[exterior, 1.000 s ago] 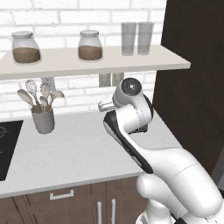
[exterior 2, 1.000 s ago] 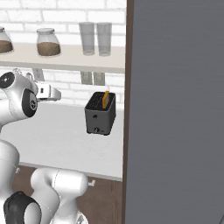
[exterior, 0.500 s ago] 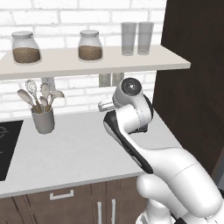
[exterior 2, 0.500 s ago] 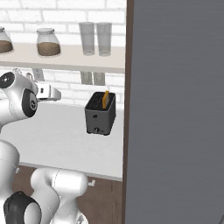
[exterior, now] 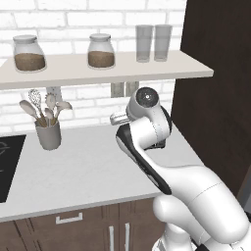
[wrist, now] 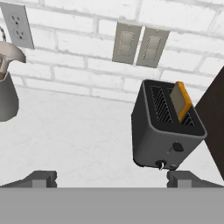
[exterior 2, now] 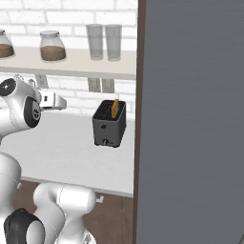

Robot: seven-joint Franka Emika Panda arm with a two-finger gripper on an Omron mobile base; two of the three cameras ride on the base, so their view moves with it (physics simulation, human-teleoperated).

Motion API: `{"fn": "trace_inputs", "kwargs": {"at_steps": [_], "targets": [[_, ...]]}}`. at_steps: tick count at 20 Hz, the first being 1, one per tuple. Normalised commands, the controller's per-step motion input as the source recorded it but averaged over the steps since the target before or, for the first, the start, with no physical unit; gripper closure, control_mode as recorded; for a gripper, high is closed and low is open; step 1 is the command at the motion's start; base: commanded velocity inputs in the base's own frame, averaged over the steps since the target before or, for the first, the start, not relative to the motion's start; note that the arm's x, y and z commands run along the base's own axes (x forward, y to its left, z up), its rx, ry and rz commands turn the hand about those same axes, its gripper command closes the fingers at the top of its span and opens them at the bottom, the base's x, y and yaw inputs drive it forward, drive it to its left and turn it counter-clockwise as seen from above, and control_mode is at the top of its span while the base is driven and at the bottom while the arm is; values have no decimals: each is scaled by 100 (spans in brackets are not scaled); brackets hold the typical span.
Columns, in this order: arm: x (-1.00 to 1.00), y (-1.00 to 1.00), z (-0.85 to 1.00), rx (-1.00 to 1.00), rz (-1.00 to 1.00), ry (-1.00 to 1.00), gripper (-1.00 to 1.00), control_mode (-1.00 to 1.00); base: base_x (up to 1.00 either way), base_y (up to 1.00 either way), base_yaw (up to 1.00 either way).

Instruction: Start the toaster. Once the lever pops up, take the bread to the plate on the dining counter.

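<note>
Two jars: stand on the wall shelf [exterior: 112, 66] in the left base view, one [exterior: 28, 53] at its left end, the other [exterior: 101, 51] nearer the middle, both holding brown contents.
Glasses: a pair of clear tumblers [exterior: 153, 42] side by side on the same shelf, right of the jars.
Utensil cup: grey cup [exterior: 48, 133] on the white counter [exterior: 83, 166], under the shelf, with a whisk and spoons standing in it.
Cooktop: black panel [exterior: 6, 166] set in the counter at the left edge.
Arm: white arm [exterior: 147, 132] rises from the lower right and bends over the counter's right part, beside a dark tall cabinet [exterior: 215, 83].

Toaster, right base view: dark toaster [exterior 2: 109, 124] sits on the counter against the brick wall, just left of a big grey panel [exterior 2: 190, 119], below the shelf with the glasses.
Bread, right base view: tan slice [exterior 2: 115, 107] stands upright in a top slot, its upper part sticking out.
Arm, right base view: wrist at the left, well apart from the toaster.

Toaster, hand view: right of centre, a small knob low on its near face, lever button above it.
Bread, hand view: slice [wrist: 181, 101] in the slot nearer the right, leaning a little.
Jaws: spread wide; gripper [wrist: 113, 179] has its two dark fingertips [wrist: 40, 178] at the bottom, holding nothing, short of the toaster.
Wall: two switch plates [wrist: 140, 43] above the toaster, a socket [wrist: 17, 25] at upper left, the utensil cup at the left edge.
</note>
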Motion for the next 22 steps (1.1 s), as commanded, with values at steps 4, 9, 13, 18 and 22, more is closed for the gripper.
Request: {"fn": "trace_inputs", "kwargs": {"at_steps": [4,9,13,18,22], "targets": [[0,0,0,0,0,0,-100,-100,0,0,0],[0,0,0,0,0,0,-100,-100,0,0,0],[0,0,0,0,0,0,-100,-100,0,0,0],[0,0,0,0,0,0,-100,-100,0,0,0],[0,0,0,0,0,0,-100,-100,0,0,0]]}}
